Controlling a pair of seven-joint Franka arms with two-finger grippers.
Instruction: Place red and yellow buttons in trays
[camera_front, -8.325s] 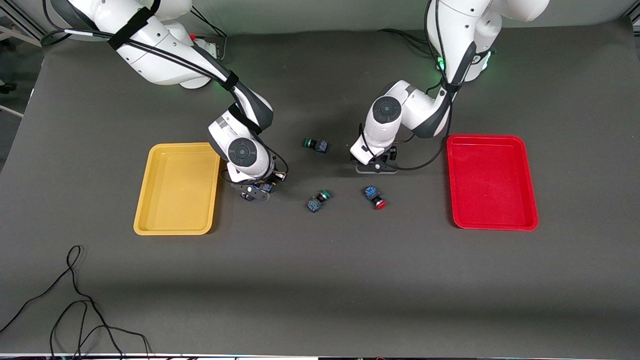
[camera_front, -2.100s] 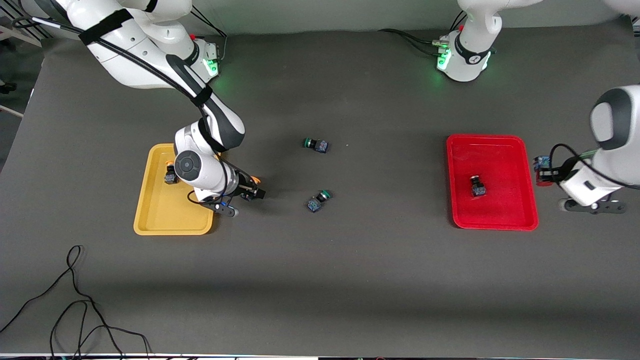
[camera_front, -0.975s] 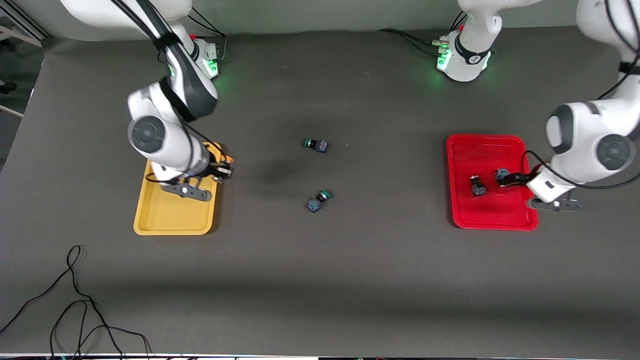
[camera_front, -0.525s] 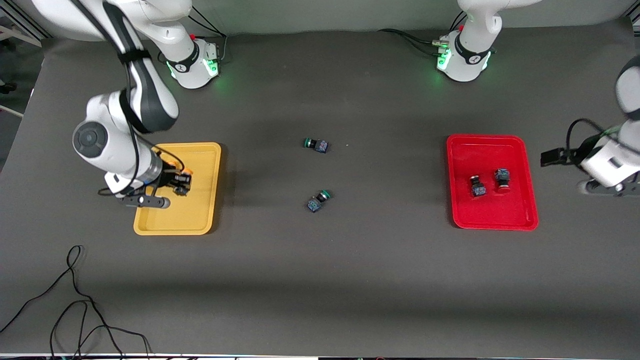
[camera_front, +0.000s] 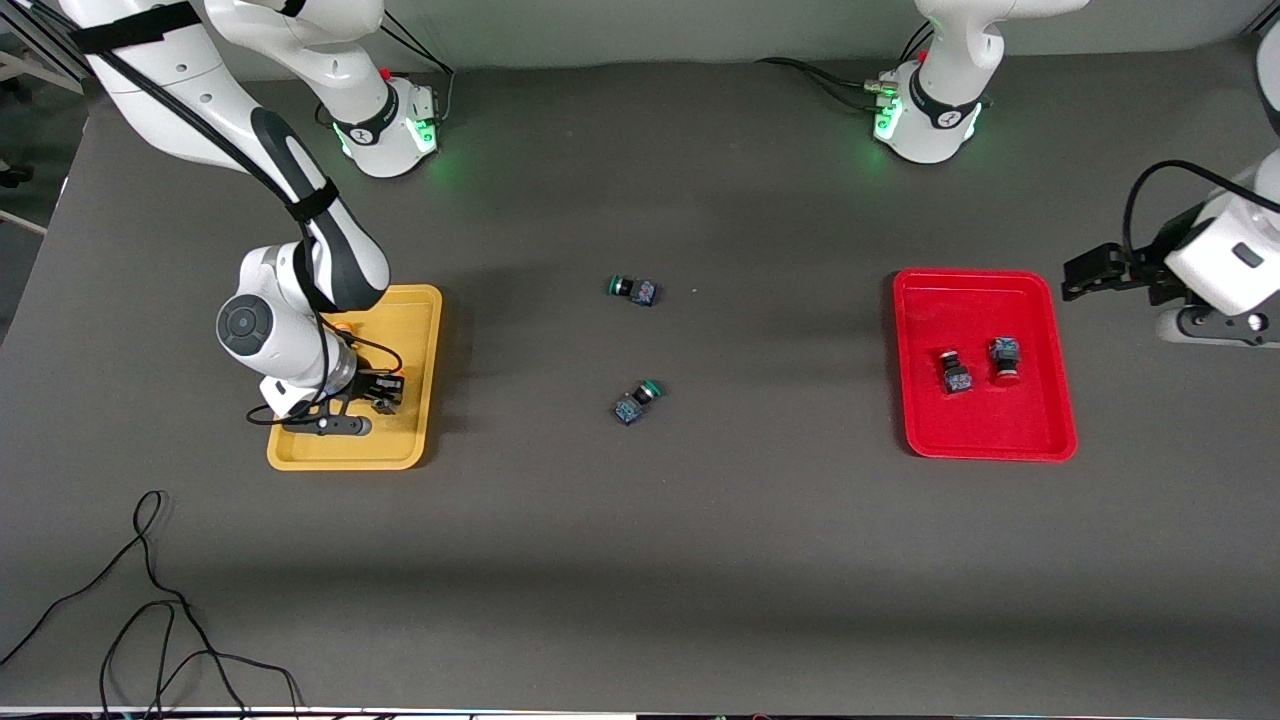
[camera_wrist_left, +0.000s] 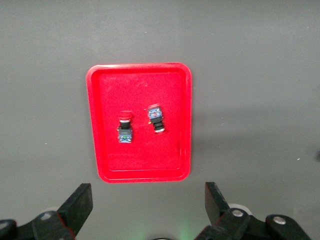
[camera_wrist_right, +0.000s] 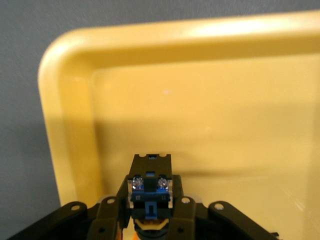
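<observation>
your right gripper (camera_front: 385, 390) sitting low over yellow tray (camera_front: 415, 330), clamping yellow button (camera_wrist_right: 150, 192) between fingers, blue-black body pointing out from fingertips, orange cap toward wrist. second yellow button (camera_front: 342, 326) peeking out beside arm in same tray. your left gripper (camera_front: 1085, 272) hanging spread wide, empty, over bare counter (camera_front: 700, 560) near red tray (camera_front: 985, 440). two red buttons (camera_front: 1004, 360) lying side by side in red tray, long axes roughly parallel, caps pointing opposite ways. dark grey counter.
</observation>
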